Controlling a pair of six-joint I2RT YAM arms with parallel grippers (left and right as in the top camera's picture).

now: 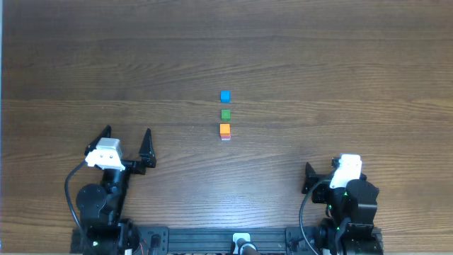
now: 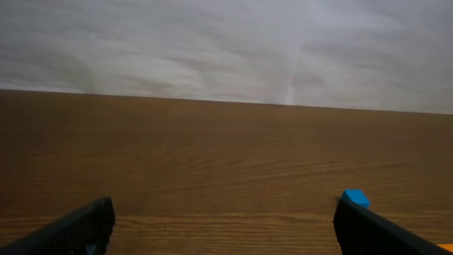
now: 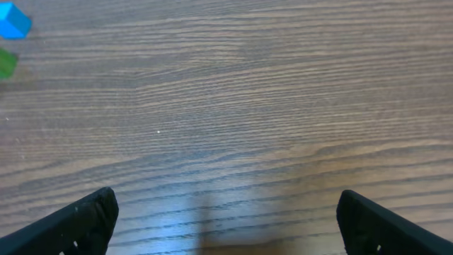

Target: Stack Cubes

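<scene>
**While both arms sit back, the cubes wait in a row at mid-table**

As I look down from the overhead camera, the blue cube (image 1: 225,96) lies farthest from the arm bases, the green cube (image 1: 225,114) sits just nearer, and the orange cube (image 1: 225,129) is nearest of the three. They form a short straight line near the middle of the wooden table (image 1: 354,64), with small gaps between them. A thin pale reddish strip shows at the orange cube's near edge; I cannot tell whether that is another cube under it.

My left gripper (image 1: 127,132) is raised on the left side, well apart from the row, its two fingers spread wide with nothing between them. From its wrist camera I see the blue cube peeking just above the tip of one finger, and a pale wall (image 2: 212,42) beyond the table's far edge.

My right gripper (image 3: 226,197) stands close to its base on the right side, also well apart from the cubes. Its fingers are spread wide over bare wood and hold nothing. Its wrist camera catches the blue and green cubes at one corner.
</scene>
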